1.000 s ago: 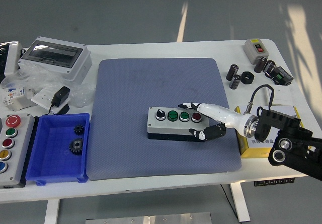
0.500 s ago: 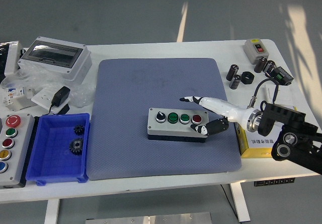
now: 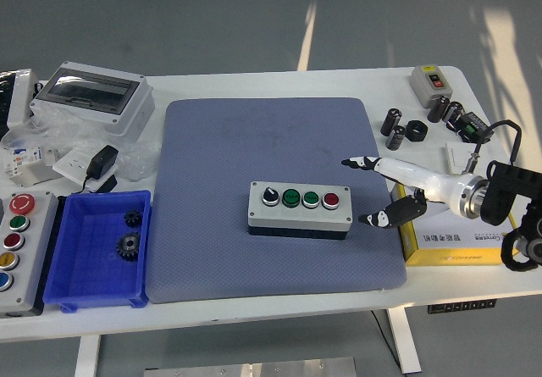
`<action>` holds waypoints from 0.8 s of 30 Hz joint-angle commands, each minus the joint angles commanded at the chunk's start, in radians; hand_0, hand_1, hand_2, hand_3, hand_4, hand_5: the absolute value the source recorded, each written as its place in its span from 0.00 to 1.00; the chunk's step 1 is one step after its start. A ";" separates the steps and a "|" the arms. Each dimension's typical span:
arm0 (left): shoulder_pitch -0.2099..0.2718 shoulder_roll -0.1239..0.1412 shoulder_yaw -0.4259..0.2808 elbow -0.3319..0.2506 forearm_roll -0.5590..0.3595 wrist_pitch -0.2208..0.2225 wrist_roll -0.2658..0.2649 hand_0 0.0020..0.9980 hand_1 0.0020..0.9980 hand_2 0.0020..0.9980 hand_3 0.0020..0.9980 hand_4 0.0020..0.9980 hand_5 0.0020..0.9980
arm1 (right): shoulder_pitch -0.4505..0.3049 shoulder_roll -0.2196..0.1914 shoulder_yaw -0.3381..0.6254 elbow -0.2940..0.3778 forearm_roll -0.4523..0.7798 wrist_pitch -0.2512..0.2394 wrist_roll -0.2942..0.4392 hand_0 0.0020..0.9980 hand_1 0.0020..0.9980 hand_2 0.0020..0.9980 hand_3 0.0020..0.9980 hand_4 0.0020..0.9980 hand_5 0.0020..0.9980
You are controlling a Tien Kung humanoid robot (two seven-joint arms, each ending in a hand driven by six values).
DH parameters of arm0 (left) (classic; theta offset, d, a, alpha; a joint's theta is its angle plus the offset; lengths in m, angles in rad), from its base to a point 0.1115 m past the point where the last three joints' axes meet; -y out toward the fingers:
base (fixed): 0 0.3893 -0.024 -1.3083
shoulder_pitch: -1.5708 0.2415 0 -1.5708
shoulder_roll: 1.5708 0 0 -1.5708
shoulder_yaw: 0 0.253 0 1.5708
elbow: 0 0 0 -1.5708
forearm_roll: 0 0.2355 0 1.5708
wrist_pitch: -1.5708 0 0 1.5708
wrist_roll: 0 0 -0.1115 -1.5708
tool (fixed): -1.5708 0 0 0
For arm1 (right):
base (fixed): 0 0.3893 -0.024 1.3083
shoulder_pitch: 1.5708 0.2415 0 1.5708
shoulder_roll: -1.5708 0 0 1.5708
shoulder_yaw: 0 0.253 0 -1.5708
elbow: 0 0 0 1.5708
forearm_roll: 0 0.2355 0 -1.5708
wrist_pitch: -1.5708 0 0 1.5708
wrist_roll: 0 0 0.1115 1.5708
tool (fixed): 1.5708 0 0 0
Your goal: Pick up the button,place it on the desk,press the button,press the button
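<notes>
One button box (image 3: 300, 208) at the centre of the blue-grey mat (image 3: 220, 148), flat and square to the table edge, on a black base. Four controls in a row on its pale top face: a black rotary knob (image 3: 270, 195), two green pushbuttons (image 3: 291, 196) and a red pushbutton (image 3: 331, 199) at the right end. Right hand (image 3: 391, 192) just beside the box's right end, clear of it, fingers spread and nothing held (one white finger pointing left over the mat, dark-tipped fingers lower down, nearer the box's front corner). Left hand out of view.

Handling, as judged from appearance: rigid moulded housing, probably light to moderate in weight, smooth-sided and so somewhat slippery under hard fingertips. Not fragile as a body, though the raised knob and caps unsuited to bearing a grip. Best hold across the short sides or the long front and back walls, low near the dark base, well away from the top face. Pressing better done straight down on a cap centre with one fingertip; on the soft, textured mat, little sliding to be expected under a vertical push, more under an oblique one.

Elsewhere on the white table (image 3: 254, 85): a blue bin (image 3: 74, 285) with gears at the left, a yellow box (image 3: 449, 254) under the right forearm.
</notes>
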 joint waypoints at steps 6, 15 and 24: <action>-0.001 -0.001 0.002 0.000 -0.004 0.001 0.001 0.62 0.56 0.54 0.59 0.58 0.13 | 0.029 0.022 0.009 -0.009 0.072 0.126 -0.100 0.51 0.58 0.66 0.95 0.53 0.18; -0.001 -0.001 0.005 0.000 -0.009 0.001 0.001 0.62 0.56 0.54 0.59 0.58 0.13 | 0.067 0.076 -0.032 -0.068 0.069 0.133 -0.107 0.09 0.22 0.35 0.85 0.29 0.14; 0.003 -0.004 0.004 0.000 -0.011 0.002 0.003 0.62 0.56 0.54 0.59 0.58 0.14 | 0.064 0.077 -0.014 -0.063 0.069 0.130 -0.096 0.05 0.17 0.29 0.82 0.26 0.06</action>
